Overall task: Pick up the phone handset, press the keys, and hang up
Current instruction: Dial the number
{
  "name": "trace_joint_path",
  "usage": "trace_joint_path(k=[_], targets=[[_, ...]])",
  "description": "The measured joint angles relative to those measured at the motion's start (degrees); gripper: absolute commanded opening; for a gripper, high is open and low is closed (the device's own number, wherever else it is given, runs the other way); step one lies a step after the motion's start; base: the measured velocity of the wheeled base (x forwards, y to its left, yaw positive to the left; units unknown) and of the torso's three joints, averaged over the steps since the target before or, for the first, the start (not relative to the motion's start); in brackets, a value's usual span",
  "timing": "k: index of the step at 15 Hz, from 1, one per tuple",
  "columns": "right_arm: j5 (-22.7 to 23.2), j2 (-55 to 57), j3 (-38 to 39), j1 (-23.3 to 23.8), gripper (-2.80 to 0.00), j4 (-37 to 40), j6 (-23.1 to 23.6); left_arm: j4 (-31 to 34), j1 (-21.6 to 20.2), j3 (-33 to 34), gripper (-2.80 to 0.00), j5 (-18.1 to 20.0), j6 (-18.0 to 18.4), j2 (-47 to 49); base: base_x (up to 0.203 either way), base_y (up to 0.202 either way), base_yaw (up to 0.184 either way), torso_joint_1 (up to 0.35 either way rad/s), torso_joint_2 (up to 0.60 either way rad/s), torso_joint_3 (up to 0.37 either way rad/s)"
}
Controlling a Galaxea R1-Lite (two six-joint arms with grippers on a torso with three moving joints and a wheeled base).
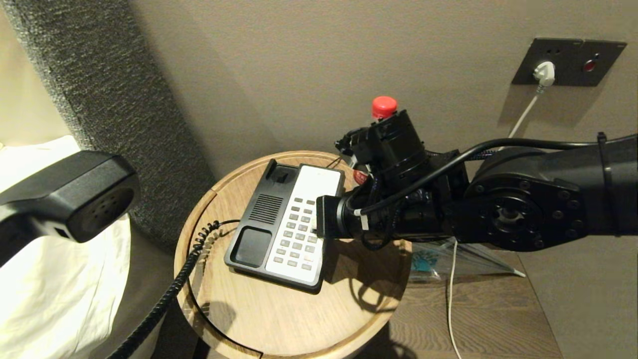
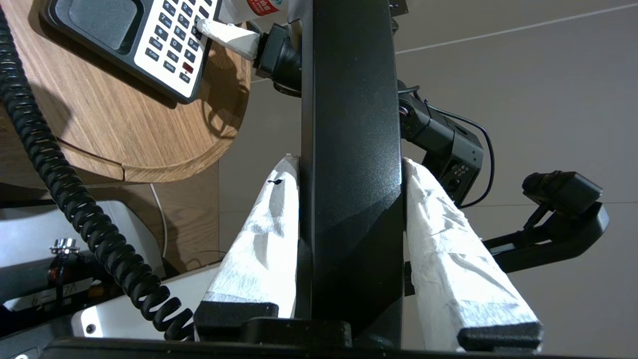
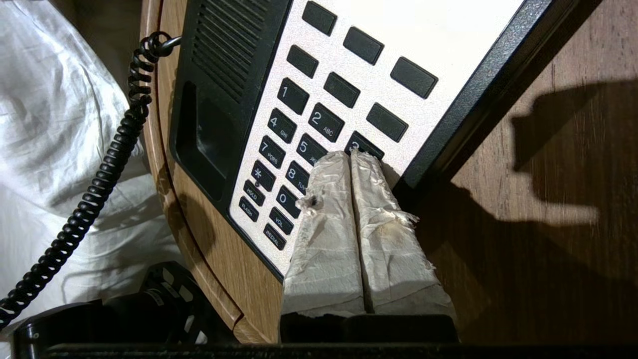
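The handset (image 1: 65,192) is held up off the phone, at the left edge of the head view, well apart from the worktop (image 1: 279,319), with its perforated end turned toward the camera. In the left wrist view its black shaft (image 2: 351,164) is seen clamped between the 2 white-wrapped fingers (image 2: 261,249) of the left tool (image 2: 349,239), 1 finger against each side. The coiled cord (image 1: 174,286) is seen running from the phone's left side down past the worktop's front-left rim. The phone (image 1: 286,224) is set on the round wooden worktop, with its black cradle and speaker grille on the left and its white keypad on the right; the cradle is bare. The right tool (image 3: 349,162) is brought in from the right, low over the keypad, with its 2 wrapped fingers (image 3: 326,214) pressed together and their tips resting at the key marked 3 (image 3: 366,144), just beside the 5 and 8 keys. Whether the key is pushed down cannot be told. Behind the right arm a bottle with a red cap (image 1: 384,106) is partly hidden. White bedding (image 1: 55,279) is seen to the left of the worktop, and a wall socket (image 1: 568,62) with a white plug (image 1: 544,73) to the upper right.
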State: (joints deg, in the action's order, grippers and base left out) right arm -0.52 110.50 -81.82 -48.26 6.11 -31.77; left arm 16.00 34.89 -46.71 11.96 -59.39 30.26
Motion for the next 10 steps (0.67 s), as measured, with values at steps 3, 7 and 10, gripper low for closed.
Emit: trace_joint_path(k=[3, 7, 10], targets=[[0.1, 0.0, -0.3, 0.0, -2.8, 0.3, 0.0, 0.0, 0.0, 0.3, -2.8, 0.1, 0.0, 0.0, 0.0, 0.0, 0.0, 0.0, 0.0, 0.0], [0.2, -0.3, -0.3, 0.0, -2.8, 0.4, -0.1, -0.3, 0.0, 0.9, -2.8, 0.4, -0.1, -0.4, 0.0, 0.0, 0.0, 0.0, 0.0, 0.0], [0.1, -0.9, -0.4, 0.0, -2.8, 0.6, -0.2, -0.3, 0.0, 1.8, -2.8, 0.4, -0.1, -0.8, 0.0, 0.0, 0.0, 0.0, 0.0, 0.0]])
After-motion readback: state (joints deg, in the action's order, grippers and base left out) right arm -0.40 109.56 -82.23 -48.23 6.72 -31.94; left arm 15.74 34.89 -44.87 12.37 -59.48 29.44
